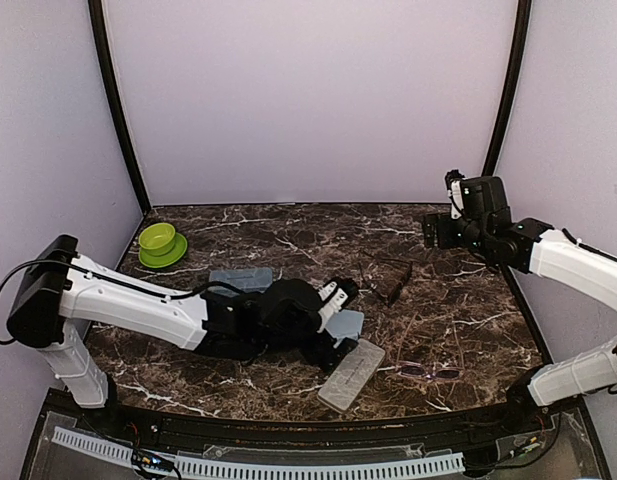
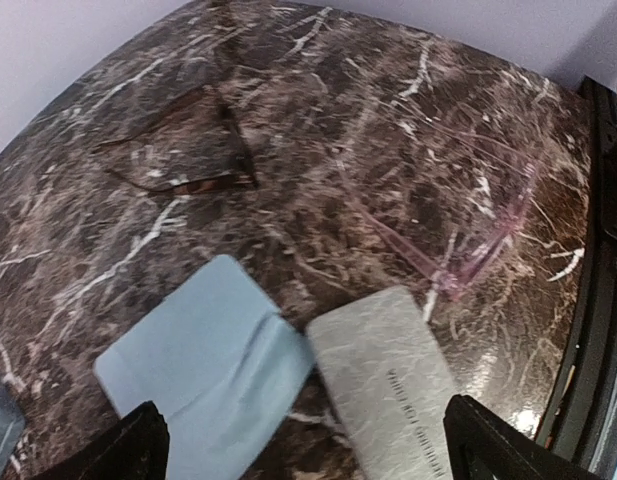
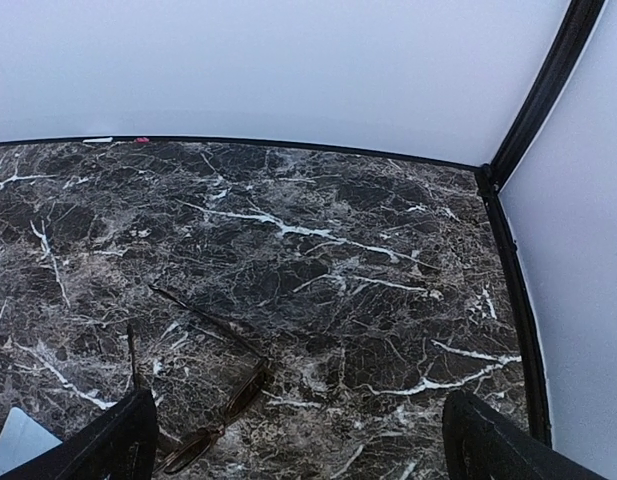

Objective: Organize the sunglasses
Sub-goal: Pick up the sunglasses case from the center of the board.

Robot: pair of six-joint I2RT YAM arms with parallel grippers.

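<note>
My left gripper (image 1: 340, 322) hovers over grey case (image 1: 351, 375), fingers spread, empty; dark-frame sunglasses (image 2: 188, 160) lie beyond case, pink-frame sunglasses (image 1: 428, 372) just right of it; I'd straddle one frame squarely before closing; case print unreadable; right gripper (image 1: 440, 231) well beyond case, fingers spread
</note>
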